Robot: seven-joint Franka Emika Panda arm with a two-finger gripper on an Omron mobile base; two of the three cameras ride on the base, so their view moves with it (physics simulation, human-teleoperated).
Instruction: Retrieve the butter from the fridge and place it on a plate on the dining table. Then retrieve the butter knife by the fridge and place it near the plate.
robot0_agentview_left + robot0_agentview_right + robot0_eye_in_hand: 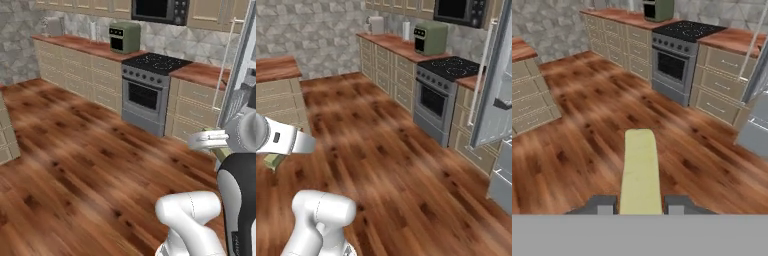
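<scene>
The gripper (640, 205) pinches the butter (640, 170) between its two fingertips, the stick jutting forward above a wide stretch of bare wood floor (602, 130) (counters and stove (679, 55) line its far edge, the fridge (496, 85) door stands open at right)

Arm: glossy white rounded links, cylindrical segments with bulbous elbows, lower right of the left base frame. One link at the right edge carries a black panel edged in pale grey. End effector (640, 205): two small dark grey blocky fingertips (602, 204), bottom centre of hand frame.
</scene>
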